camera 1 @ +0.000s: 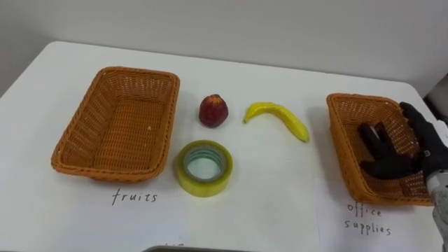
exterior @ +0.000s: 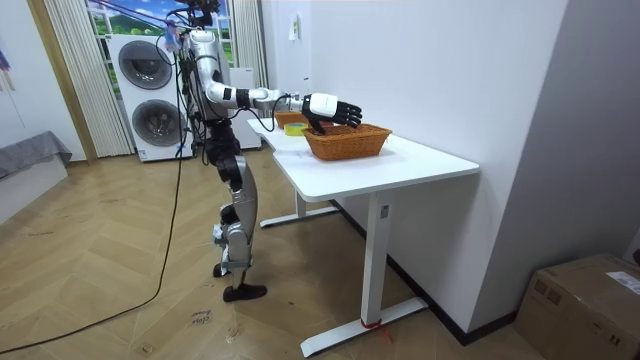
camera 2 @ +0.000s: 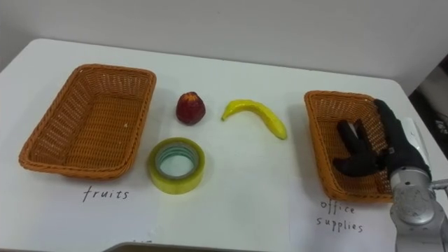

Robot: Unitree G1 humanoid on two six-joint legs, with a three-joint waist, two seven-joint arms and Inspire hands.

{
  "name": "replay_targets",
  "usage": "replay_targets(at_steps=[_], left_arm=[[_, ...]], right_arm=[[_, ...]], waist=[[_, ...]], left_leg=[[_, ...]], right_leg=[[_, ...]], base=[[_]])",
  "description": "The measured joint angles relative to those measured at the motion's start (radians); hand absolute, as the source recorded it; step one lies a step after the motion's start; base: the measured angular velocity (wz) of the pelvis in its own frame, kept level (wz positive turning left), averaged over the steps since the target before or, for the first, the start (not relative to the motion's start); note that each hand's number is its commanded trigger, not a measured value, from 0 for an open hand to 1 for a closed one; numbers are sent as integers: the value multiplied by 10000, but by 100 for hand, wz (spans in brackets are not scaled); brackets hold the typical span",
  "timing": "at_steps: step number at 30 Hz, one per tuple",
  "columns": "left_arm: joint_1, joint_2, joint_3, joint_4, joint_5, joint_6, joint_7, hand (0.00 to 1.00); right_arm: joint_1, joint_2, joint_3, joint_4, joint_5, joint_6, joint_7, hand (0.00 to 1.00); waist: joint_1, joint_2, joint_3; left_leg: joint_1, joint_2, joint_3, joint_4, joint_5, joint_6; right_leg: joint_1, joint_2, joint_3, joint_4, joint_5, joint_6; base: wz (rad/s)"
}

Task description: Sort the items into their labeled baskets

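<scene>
The right hand point(camera 1: 399, 157) is spread open, nothing grasped, inside the office-supplies basket point(camera 1: 341, 140) at the bench's point(camera 1: 280, 203) right edge. The tape roll point(camera 1: 203, 168), near the front edge, should be pinched across its rim; apple point(camera 1: 213, 110) and banana point(camera 1: 280, 117) lie mid-bench.

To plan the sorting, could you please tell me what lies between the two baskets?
In both eye views, a red fruit, a yellow banana and a tape roll lie on the table between them.
</scene>
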Motion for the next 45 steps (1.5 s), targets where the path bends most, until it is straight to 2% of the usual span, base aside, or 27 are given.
replay_targets(at_steps=[8, 15, 20, 25, 29, 40, 43, 45], left_arm=[[-112, -10, -7, 20, -28, -1, -103, 0], [-121, -25, -28, 26, -7, -7, -101, 0], [-127, -32, -42, 27, -17, -12, -129, 0], [-224, -44, -9, -5, -17, -11, -148, 0], [-248, -57, -14, -208, -18, -8, -171, 0], [-230, -107, -43, -449, -12, -22, -149, 0], [-289, -94, -46, -484, -17, -23, -146, 0], [-319, -108, -93, -495, -22, -26, -155, 0]], right_arm=[[-5, 0, 0, -19, 223, 1, 0, 0], [-13, 0, 1, -1656, 0, -1, -141, 0], [-145, 0, 0, -2085, 90, -13, -195, 0], [-386, 0, -17, -2578, 90, 8, -314, 0], [-835, -1, -26, -3035, 121, 12, -400, 0], [-1836, -69, 293, -3263, 982, 9, -611, 0], [-2145, -107, 615, -3283, 1457, 9, -598, 0], [-2414, -102, 1020, -3277, 1639, 10, -548, 0]], waist=[[24, 1, -1], [25, -27, -12], [25, -115, 5], [37, -97, -12], [21, -89, -54], [134, -96, -12], [329, -136, -29], [452, -125, -10]], left_leg=[[119, 6, 51, -49, 1, -1], [127, 10, 129, -83, 1, -1], [144, 8, 154, -120, 0, 1], [-5, 5, 207, -110, 6, 12], [-22, 12, 192, -114, 8, 13], [-42, 7, 136, -80, 11, 16], [-51, 15, 89, -62, 14, 10], [-75, 8, 44, -49, 15, 9]], right_leg=[[61, 16, 118, 10, 1, -1], [8, 38, 230, 34, 10, 3], [7, 38, 241, 16, 13, 8], [-158, 30, 238, 50, 26, 18], [-152, 36, 233, 32, 28, 16], [-128, 2, 95, 44, 30, 18], [-114, 1, -1, 40, 34, 12], [-100, 1, -31, 16, 35, 11]], base=[[-1], [-4], [-1], [-3], [2], [1], [5], [7]])
